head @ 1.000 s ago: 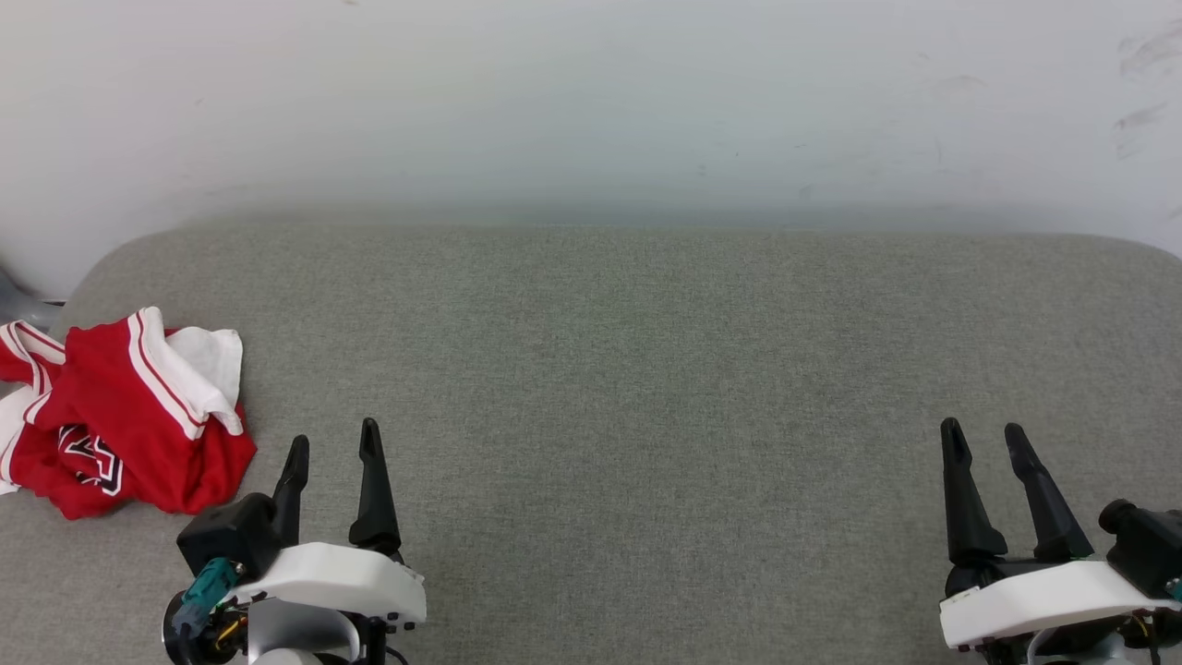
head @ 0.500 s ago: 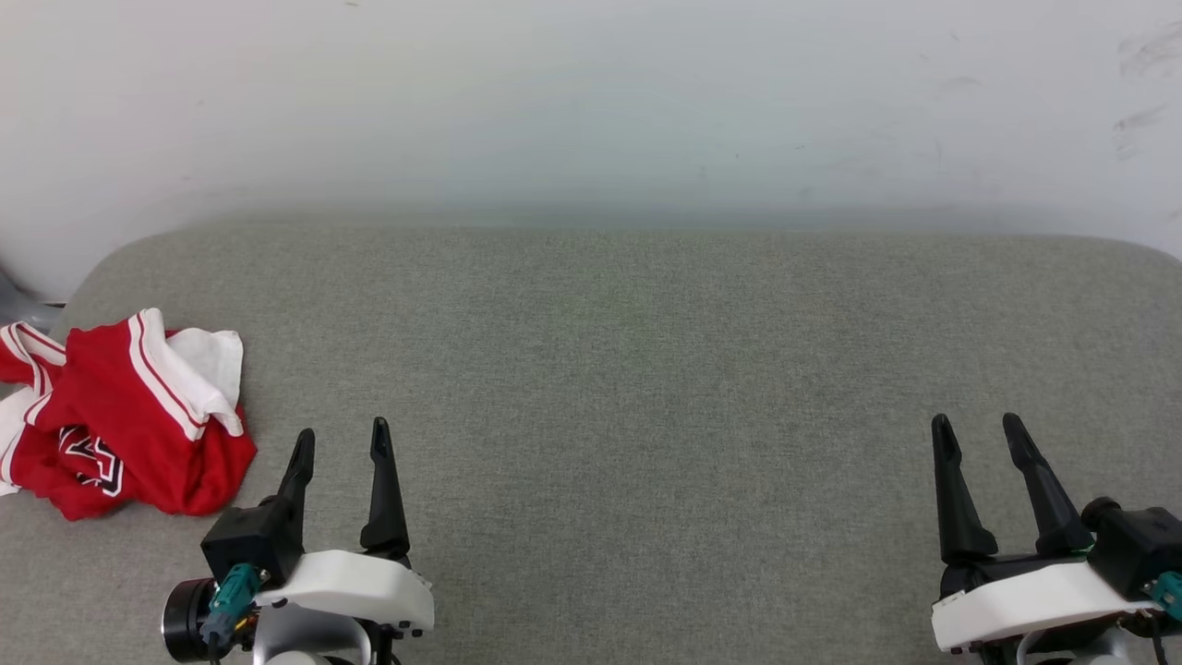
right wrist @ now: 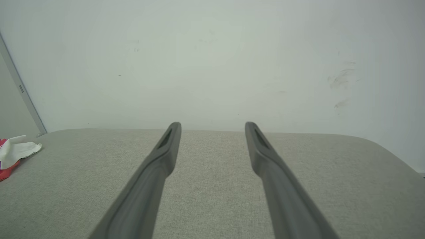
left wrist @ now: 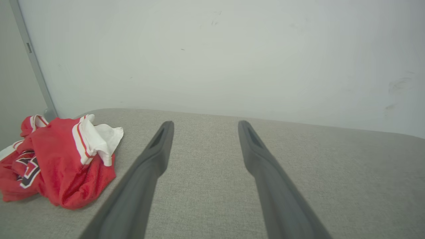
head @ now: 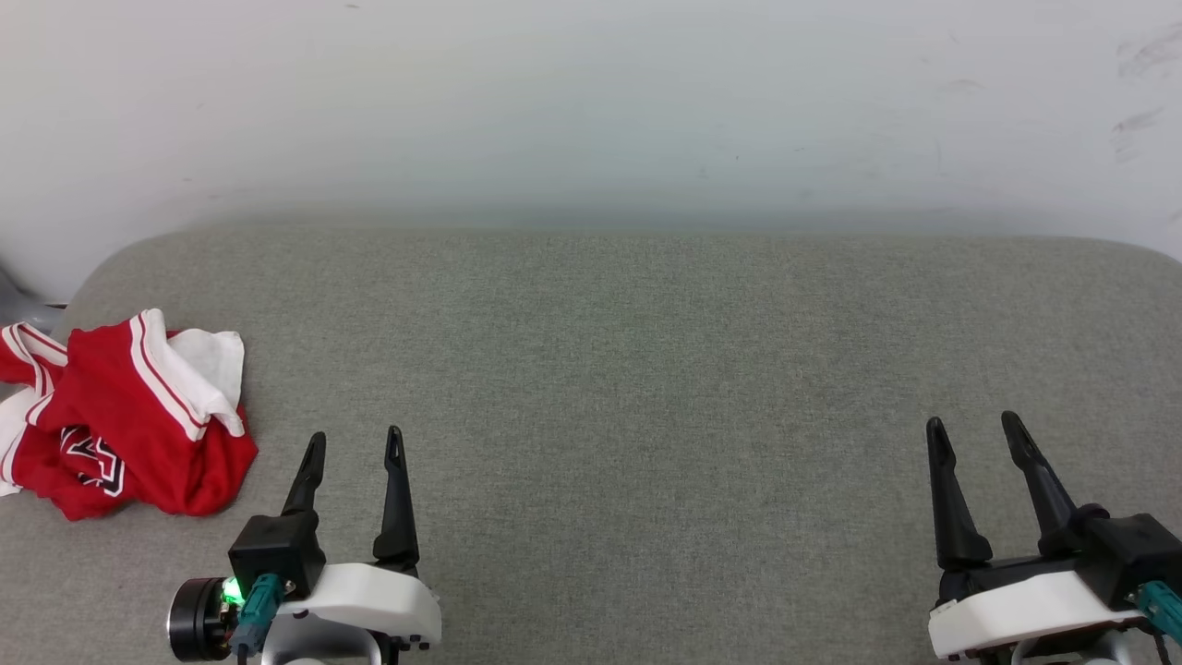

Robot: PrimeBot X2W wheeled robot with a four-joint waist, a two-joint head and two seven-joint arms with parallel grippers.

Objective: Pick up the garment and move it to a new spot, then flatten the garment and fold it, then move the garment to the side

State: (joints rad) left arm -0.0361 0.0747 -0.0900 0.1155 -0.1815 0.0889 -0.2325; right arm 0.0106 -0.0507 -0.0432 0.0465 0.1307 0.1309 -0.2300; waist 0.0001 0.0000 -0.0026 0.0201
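head view: the garment [head: 129, 416] lies crumpled in a heap at the far left of the grey fabric-covered desk [head: 628, 369], close to its left edge. red body up, a white sleeve with striped trim folded over the top, black lettering showing low on the heap. left gripper [head: 355, 432] at lower left, fingers spread, nothing between them, pointing toward the wall [head: 591, 111]. the heap sits just beside it, to its left and slightly ahead, not touching. right gripper [head: 971, 420] at lower right, also spread and empty, well apart from the heap across the bare middle of the desk.

left wrist view: fingers parted over bare fabric. garment [left wrist: 59, 162] off the left finger's outer side, so the gripper's line of reach passes to the right of it. heap is bunched, somewhat wider than deep, no clean long axis to read.

right wrist view: fingers parted, bare desk ahead. a scrap of white sleeve and red [right wrist: 16, 149] shows at the far left edge.

judgement: pickup not yet begun. left arm is far nearer. it looks to need a swing leftward before closing on a raised fold.
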